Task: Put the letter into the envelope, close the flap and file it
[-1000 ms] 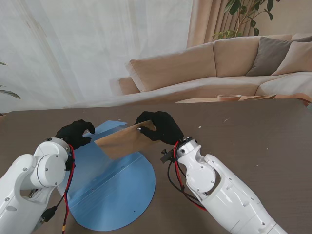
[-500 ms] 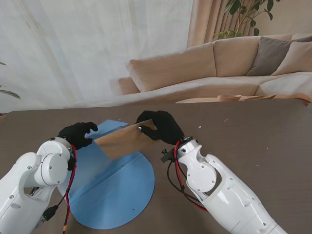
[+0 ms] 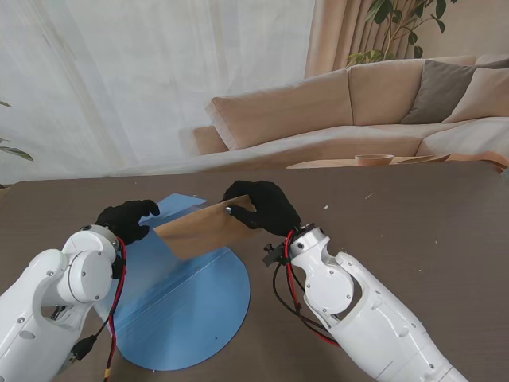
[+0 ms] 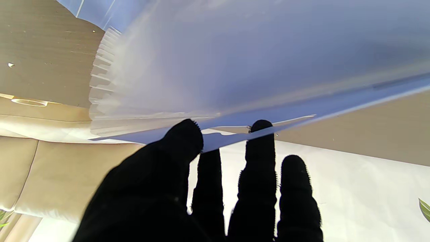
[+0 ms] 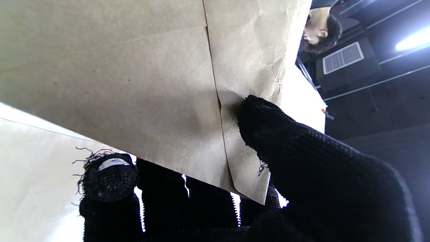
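Table: a dark wood-grain top (image 3: 413, 231) is spread under everything; a sofa is seen beyond its far edge.
Blue file: a large blue expanding folder (image 3: 187, 310) is laid on the near left of the table, its rounded edge toward the near side. Its far-left flap is lifted off the table, presumably so that a pocket is opened for filing. Pleated pockets (image 4: 100, 87) are shown in the left wrist view.
Envelope: the brown envelope (image 3: 203, 228) is held above the file's far part, tilted, its left end lowered toward the raised flap. It is judged to be aimed at the opened pocket. Whether the letter is inside cannot be told.
Right hand: the right hand (image 3: 262, 207) is clamped on the envelope's right end, thumb (image 5: 265, 124) pressed on one face and the other fingers behind, so that the paper is kept stiff and steerable.
Left hand: the left hand (image 3: 126, 219) is part open against the file's lifted edge, with fingers spread and propping it up, so the mouth is held apart.
Step judged: filing, late in the task.
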`<state>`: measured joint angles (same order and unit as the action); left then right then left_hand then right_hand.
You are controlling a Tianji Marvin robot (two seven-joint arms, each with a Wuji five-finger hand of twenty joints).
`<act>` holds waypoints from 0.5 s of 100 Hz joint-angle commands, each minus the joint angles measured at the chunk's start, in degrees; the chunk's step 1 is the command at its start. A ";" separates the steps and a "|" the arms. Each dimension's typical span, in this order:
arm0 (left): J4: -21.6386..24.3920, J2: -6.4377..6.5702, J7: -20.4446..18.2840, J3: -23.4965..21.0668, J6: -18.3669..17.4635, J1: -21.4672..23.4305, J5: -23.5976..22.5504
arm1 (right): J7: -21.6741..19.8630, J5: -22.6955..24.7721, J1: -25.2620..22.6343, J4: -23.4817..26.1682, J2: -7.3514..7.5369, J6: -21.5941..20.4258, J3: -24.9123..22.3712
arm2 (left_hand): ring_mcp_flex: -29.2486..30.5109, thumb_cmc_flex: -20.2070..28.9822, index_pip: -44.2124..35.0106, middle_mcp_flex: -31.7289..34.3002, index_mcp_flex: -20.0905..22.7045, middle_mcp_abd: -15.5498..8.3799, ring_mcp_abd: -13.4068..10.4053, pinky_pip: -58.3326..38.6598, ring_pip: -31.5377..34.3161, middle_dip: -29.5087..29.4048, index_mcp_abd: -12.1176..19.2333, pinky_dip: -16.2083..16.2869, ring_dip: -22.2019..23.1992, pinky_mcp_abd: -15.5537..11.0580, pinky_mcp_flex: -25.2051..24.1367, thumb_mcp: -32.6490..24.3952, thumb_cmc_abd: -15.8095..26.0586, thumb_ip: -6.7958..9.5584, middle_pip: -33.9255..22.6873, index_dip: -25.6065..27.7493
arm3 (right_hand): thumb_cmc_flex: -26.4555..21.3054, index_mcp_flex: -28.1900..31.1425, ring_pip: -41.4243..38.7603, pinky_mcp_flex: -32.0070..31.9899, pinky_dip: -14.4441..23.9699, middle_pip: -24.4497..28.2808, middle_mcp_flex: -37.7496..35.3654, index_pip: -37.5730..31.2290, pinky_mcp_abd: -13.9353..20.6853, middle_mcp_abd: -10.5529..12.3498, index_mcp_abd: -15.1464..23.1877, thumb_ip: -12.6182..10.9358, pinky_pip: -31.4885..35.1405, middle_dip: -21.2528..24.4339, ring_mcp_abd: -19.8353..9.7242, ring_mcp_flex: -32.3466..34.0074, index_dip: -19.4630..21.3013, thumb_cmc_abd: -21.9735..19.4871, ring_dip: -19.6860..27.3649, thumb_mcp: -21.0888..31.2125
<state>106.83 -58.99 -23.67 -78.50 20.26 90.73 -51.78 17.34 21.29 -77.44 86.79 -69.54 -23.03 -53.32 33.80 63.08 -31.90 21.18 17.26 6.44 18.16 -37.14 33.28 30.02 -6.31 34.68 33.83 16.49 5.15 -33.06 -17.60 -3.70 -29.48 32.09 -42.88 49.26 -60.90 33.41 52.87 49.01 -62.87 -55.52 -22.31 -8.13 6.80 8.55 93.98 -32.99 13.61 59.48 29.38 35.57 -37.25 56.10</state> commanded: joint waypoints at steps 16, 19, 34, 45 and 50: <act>0.35 -0.15 -1.81 0.12 0.11 -0.04 1.28 | -0.85 -0.01 -0.34 0.15 -0.25 -0.01 0.13 | -0.60 4.49 -0.44 -7.97 -3.15 0.40 -4.95 -11.10 15.78 7.89 -1.33 11.73 26.82 1.65 -2.73 -0.21 -4.07 -0.30 -5.97 1.39 | -1.73 1.10 -1.21 -0.43 0.04 1.56 0.84 -3.83 1.70 1.45 5.31 -1.32 0.65 -0.76 -1.78 -1.11 2.63 -2.77 -0.37 2.76; 0.38 -0.14 -1.89 0.09 0.06 -0.06 1.38 | -0.87 0.05 -0.24 -0.01 -0.25 -0.09 0.22 | -0.27 4.16 -0.25 -8.41 -3.16 0.81 -6.36 -13.16 19.13 8.76 -1.67 13.57 28.67 1.52 -2.63 -0.47 -4.67 -0.29 -6.29 1.31 | -1.71 1.07 -1.21 -0.43 0.05 1.58 0.84 -3.80 1.69 1.47 5.31 -1.32 0.66 -0.76 -1.77 -1.12 2.64 -2.80 -0.37 2.76; 0.80 -0.07 -2.34 -0.23 -0.33 -0.16 2.63 | -0.79 0.23 0.46 -1.08 -0.38 -0.82 0.99 | -0.39 2.71 0.05 -9.84 -2.76 2.17 -12.00 -22.86 32.09 11.55 -2.91 20.92 33.22 1.74 -2.06 -1.95 -4.75 -0.23 -7.53 1.03 | -1.75 1.05 -1.23 -0.44 0.07 1.57 0.89 -3.74 1.67 1.49 5.33 -1.27 0.66 -0.71 -1.73 -1.12 2.73 -2.82 -0.36 2.74; 0.89 -0.16 -1.80 -0.27 -0.58 -0.39 3.79 | -0.52 0.53 1.29 -2.09 -0.56 -1.48 1.87 | 0.00 3.46 -0.19 -9.60 -2.31 2.46 -12.35 -23.88 32.60 11.73 -3.20 21.38 33.25 1.86 -1.47 -2.21 -4.63 -0.29 -7.65 1.08 | -1.73 0.97 -1.23 -0.38 0.09 1.55 0.92 -3.67 1.67 1.53 5.36 -1.21 0.68 -0.67 -1.80 -1.11 2.75 -2.83 -0.35 2.65; 0.88 -0.21 -1.50 -0.22 -0.51 -0.56 4.31 | -0.38 0.85 1.75 -2.63 -0.63 -1.79 2.32 | 0.25 3.80 -0.35 -9.53 -2.15 2.57 -12.49 -24.19 32.73 11.83 -3.42 21.45 33.27 1.85 -1.20 -2.24 -4.63 -0.34 -7.77 1.14 | -1.70 0.93 -1.22 -0.36 0.09 1.54 0.91 -3.63 1.68 1.60 5.44 -1.17 0.68 -0.65 -1.82 -1.11 2.75 -2.88 -0.34 2.59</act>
<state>106.90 -58.89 -24.81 -78.70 19.98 90.44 -47.93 17.57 21.63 -76.11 84.77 -69.63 -24.36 -51.57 31.20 61.59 -32.28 13.70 16.59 8.52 13.37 -59.71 55.48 40.79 -8.97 54.45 63.15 17.24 3.87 -31.96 -21.61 -3.70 -35.91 32.92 -42.88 49.26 -60.93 33.34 52.87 49.05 -62.86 -55.52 -22.30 -8.12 6.81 8.55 93.97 -33.02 13.61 59.47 29.47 35.57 -37.25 56.12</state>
